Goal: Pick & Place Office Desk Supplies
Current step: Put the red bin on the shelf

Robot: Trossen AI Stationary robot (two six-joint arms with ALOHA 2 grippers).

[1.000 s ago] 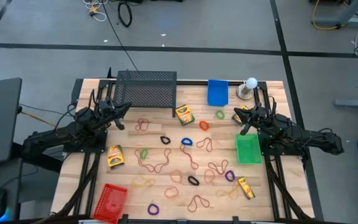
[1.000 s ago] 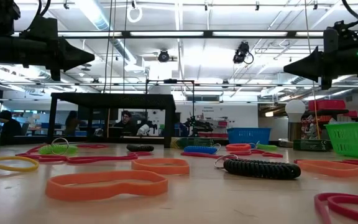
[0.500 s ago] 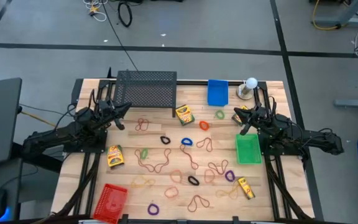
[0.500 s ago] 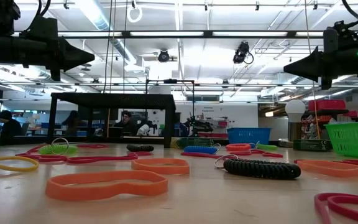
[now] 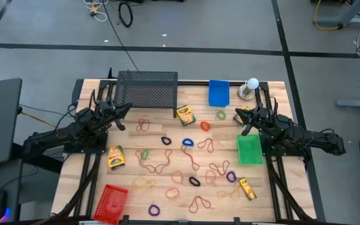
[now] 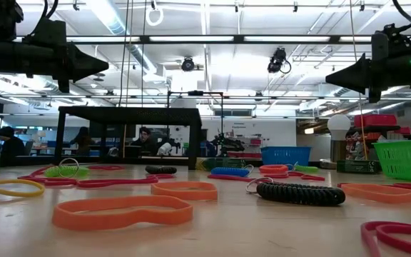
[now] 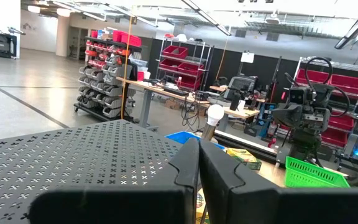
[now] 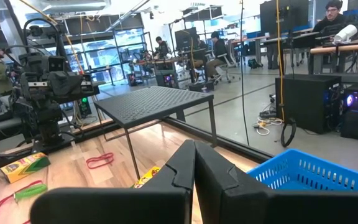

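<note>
Rubber-band loops [image 5: 186, 143] scattered flat across middle and near half of wooden table [image 5: 280, 94]: brown, orange, purple, blue, black, green, yellow. Long brown loop [image 5: 155, 164] stretched roughly crosswise, left to right. In low view, orange loop [image 6: 123, 210] lying flat nearest the camera, long axis across the picture; black coiled loop [image 6: 300, 192] to its right, also lying crosswise.

Crayon boxes, all lying flat:
- near the black mesh stand, box [image 5: 185, 115] with long axis diagonal
- left side, box [image 5: 115, 156] with long axis roughly front to back, just beside left arm
- near right corner, box [image 5: 247, 188] angled diagonally
- far right, box [image 5: 243, 115] partly under right gripper.

Left gripper [image 5: 125, 110] raised above table's left side, beside black mesh stand [image 5: 147, 90], pointing toward table middle; fingers [image 7: 185, 165] pressed together, nothing between. Right gripper [image 5: 245, 127] raised above right side, above far end of green basket [image 5: 249, 150], pointing inward; fingers [image 8: 185, 163] likewise closed, empty.

Also on table: blue basket [image 5: 218, 92] at far edge, white ball on round base [image 5: 251, 86] beside it, red basket [image 5: 110, 202] at near left corner.

Room: grey floor with dark tape lines, ceiling strip lights, shelving with red bins, people seated at desks beyond the table.
</note>
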